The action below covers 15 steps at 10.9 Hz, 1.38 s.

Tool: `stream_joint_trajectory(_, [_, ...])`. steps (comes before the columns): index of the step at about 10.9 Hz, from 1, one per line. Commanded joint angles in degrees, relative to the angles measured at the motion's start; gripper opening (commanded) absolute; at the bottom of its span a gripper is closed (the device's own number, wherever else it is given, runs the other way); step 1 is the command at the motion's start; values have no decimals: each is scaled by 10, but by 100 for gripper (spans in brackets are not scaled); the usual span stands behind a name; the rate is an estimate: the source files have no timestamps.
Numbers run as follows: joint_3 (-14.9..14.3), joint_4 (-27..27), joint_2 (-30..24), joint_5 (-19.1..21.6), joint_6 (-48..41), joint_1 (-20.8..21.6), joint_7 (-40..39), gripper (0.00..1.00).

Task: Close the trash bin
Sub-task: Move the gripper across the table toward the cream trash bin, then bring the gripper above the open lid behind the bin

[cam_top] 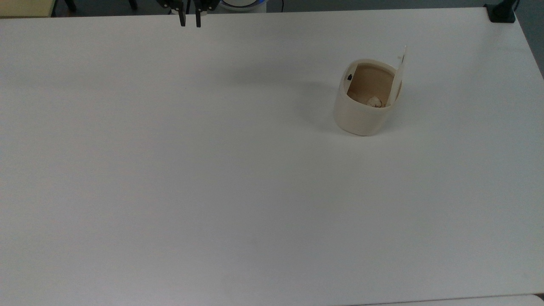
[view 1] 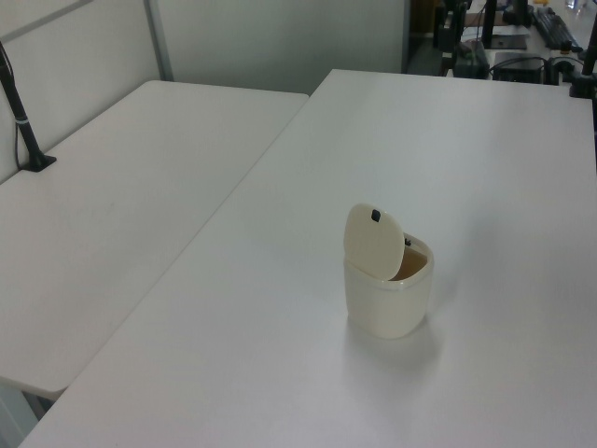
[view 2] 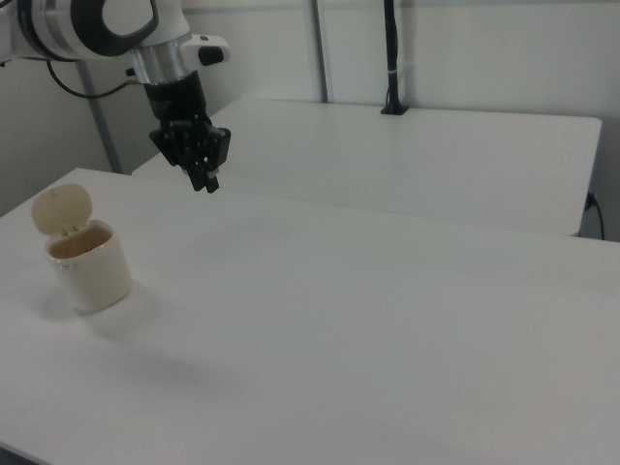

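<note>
Top view is showing the trash bin (cam_top: 364, 98) sitting upright toward the top view's right side of the white table (cam_top: 212, 170), with its hinged lid (cam_top: 398, 75) standing open and nearly vertical on the side nearer the top view's right edge. A small crumpled scrap (cam_top: 374, 101) is lying inside. The gripper (cam_top: 190, 23) is hanging above the table's far edge in the top view, well apart from the bin, gripping nothing; its fingers are standing close together with a narrow gap between them, not fully clenched. The right view is placing the gripper (view 2: 207, 180) raised above the surface, with the bin (view 2: 87, 262) off to the right view's left. By my judgement the task is sitting at the approach stage, closing not yet begun. The next move is calling for travel across to the bin, arriving behind the upright lid, then pressing it over and down onto the rim. Open tabletop is lying all along that route, with nothing obstructing. The bin is standing well inside every table edge, though a hard push could be tipping so light a container.
</note>
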Motion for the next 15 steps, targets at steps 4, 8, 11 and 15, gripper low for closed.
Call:
stream_joint_trajectory(4, [5, -4, 1, 2, -7, 6, -19, 0])
stream_joint_trajectory(8, [7, -1, 6, 8, 8, 56, -19, 0])
stream_joint_trajectory(11, [7, 17, 7, 15, 9, 109, -21, 0])
stream_joint_trajectory(15, [7, 20, 19, 55, 70, 214, -18, 0])
